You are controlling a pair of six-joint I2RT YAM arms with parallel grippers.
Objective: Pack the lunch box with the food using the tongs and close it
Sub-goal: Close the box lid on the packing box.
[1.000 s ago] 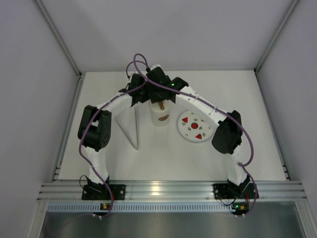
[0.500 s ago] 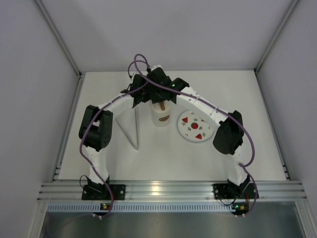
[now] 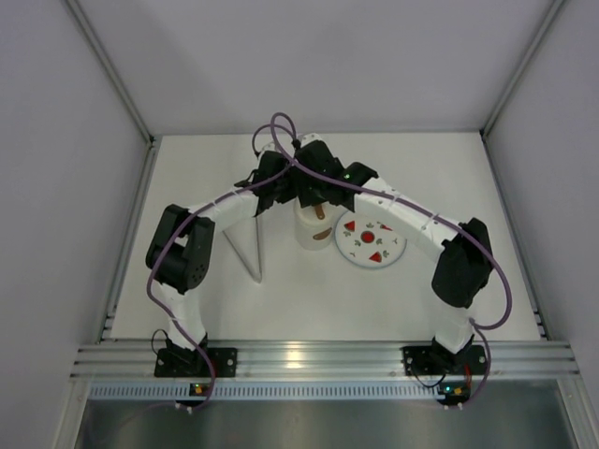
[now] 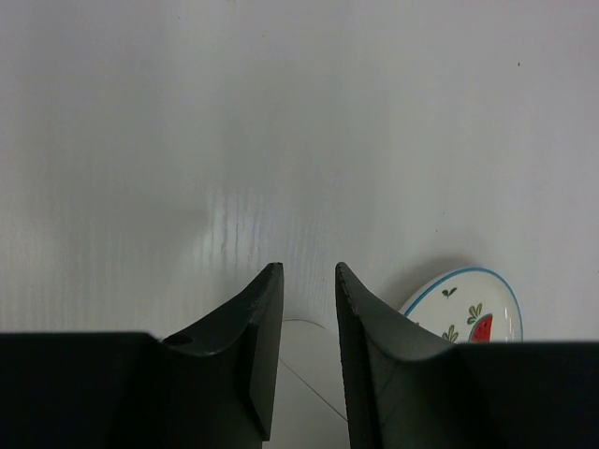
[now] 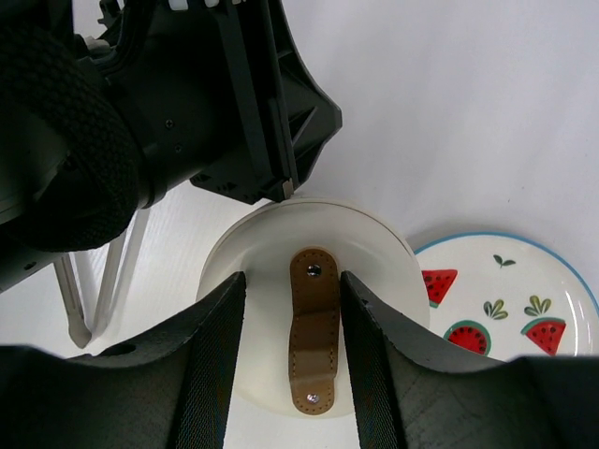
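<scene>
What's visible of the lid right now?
The lid is a round, white, smooth disc, plastic or ceramic by look, with a brown leather-like strap handle fixed across its middle by two small rivets. It lies flat on top of the lunch box, covering its mouth. The right gripper straddles the handle, one finger each side; a gap shows on one side, contact on the other is unclear.

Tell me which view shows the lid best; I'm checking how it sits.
Right wrist: the lid and its brown handle fill mid-frame. Top view shows only a glimpse beneath the arms; left wrist, just a white edge.
</scene>
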